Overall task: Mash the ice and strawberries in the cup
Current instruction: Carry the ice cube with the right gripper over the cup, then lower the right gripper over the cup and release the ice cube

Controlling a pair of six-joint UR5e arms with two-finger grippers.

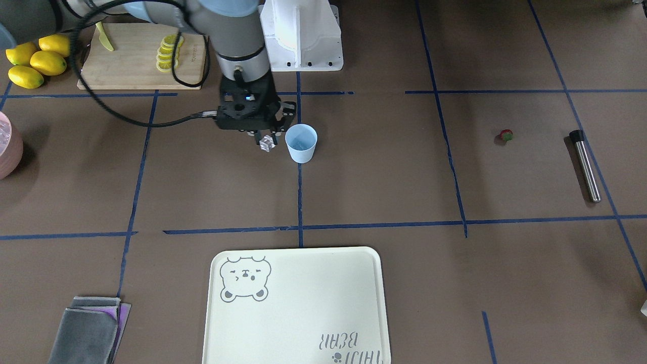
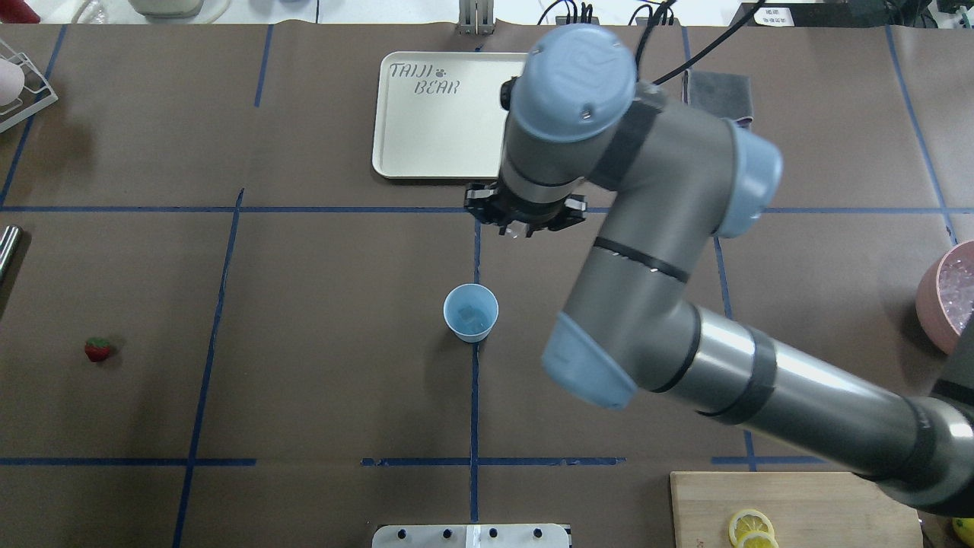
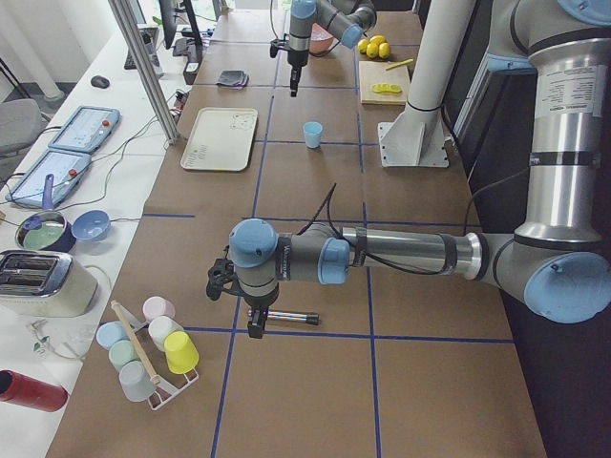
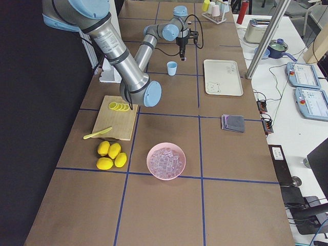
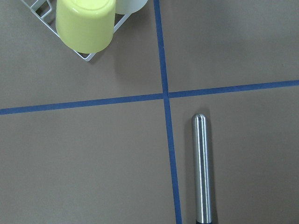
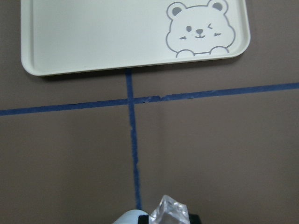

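Front-facing exterior — right pincer (image 1: 266,140) clamps ice (image 1: 267,145) near cup (image 1: 301,143).

Long table (image 1: 404,177), brown paper top w/ blue tape (image 1: 299,202) grid. White side bench (image 4: 287,133) runs alongside, alu post (image 3: 143,67) at its edge. Grey chair (image 3: 14,119) by bench. Black backdrop (image 4: 25,154) on opp. side. Light bright, even.

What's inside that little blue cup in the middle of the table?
The cup seems to hold one clear ice cube; the strawberry lies outside it. The rim hides part of its floor.
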